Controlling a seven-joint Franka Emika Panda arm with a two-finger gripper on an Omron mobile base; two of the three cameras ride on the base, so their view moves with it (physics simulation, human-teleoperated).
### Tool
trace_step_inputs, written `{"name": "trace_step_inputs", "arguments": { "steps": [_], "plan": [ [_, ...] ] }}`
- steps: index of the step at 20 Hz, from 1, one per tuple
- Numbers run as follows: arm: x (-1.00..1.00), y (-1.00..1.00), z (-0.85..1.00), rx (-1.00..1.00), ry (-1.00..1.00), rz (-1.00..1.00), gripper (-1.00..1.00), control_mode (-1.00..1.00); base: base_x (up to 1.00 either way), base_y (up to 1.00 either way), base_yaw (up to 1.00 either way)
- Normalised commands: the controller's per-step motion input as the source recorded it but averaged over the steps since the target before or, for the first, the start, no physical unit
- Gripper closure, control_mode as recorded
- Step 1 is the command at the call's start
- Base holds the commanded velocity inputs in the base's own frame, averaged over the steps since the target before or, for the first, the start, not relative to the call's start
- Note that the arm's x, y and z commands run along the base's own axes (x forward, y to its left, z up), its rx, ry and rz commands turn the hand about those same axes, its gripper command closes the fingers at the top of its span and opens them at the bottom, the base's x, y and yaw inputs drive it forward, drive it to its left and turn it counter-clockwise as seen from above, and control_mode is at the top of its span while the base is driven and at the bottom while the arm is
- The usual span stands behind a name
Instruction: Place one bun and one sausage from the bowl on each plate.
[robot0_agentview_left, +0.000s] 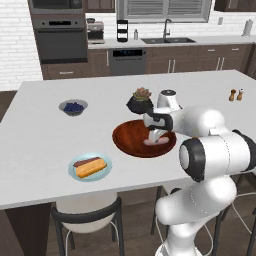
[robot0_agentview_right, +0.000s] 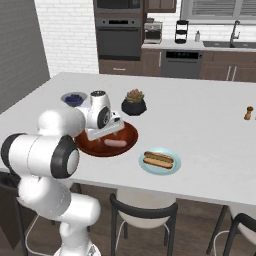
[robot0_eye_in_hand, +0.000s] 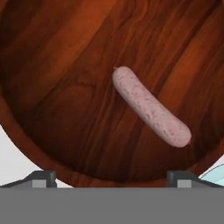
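Note:
The reddish-brown wooden bowl (robot0_agentview_left: 131, 142) (robot0_agentview_right: 127, 137) (robot0_eye_in_hand: 65, 87) holds one pale pink sausage (robot0_agentview_left: 158, 142) (robot0_agentview_right: 116, 143) (robot0_eye_in_hand: 151, 107). My gripper (robot0_agentview_left: 156, 135) (robot0_eye_in_hand: 111, 178) hangs open just above the bowl, and the sausage lies beyond the fingertips (robot0_eye_in_hand: 43, 177), not between them. Left of the bowl, a pale blue-green plate (robot0_agentview_left: 75, 161) carries a yellow-orange bun (robot0_agentview_left: 92, 167) with a dark brown sausage (robot0_agentview_left: 81, 162) beside it. On the right, a second plate (robot0_agentview_right: 172, 167) (robot0_eye_in_hand: 217, 176) carries a bun (robot0_agentview_right: 159, 159) with a reddish-brown stripe along its top.
A small grey bowl of blueberries (robot0_agentview_left: 73, 106) (robot0_agentview_right: 73, 99) and a black succulent pot (robot0_agentview_left: 140, 101) (robot0_agentview_right: 134, 104) stand behind the wooden bowl. Two shakers (robot0_agentview_left: 236, 94) stand far right. Stools (robot0_agentview_left: 85, 215) (robot0_agentview_right: 142, 210) sit under the counter's near edge.

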Motion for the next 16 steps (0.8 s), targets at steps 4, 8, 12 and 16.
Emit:
{"name": "trace_step_inputs", "arguments": {
  "steps": [4, 8, 12, 16],
  "plan": [
    [0.32, -0.13, -0.37, 0.0, 0.06, 0.0, -1.0, -1.0, 0.0, 0.0, 0.0],
    [0.32, -0.04, -0.18, 0.0, 0.03, 0.0, -1.0, -1.0, 0.0, 0.0, 0.0],
    [0.31, 0.0, -0.23, 0.0, 0.03, 0.0, -1.0, -1.0, 0.0, 0.0, 0.0],
    [0.3, 0.0, -0.29, 0.0, 0.04, 0.0, -1.0, -1.0, 0.0, 0.0, 0.0]
  ]
}}
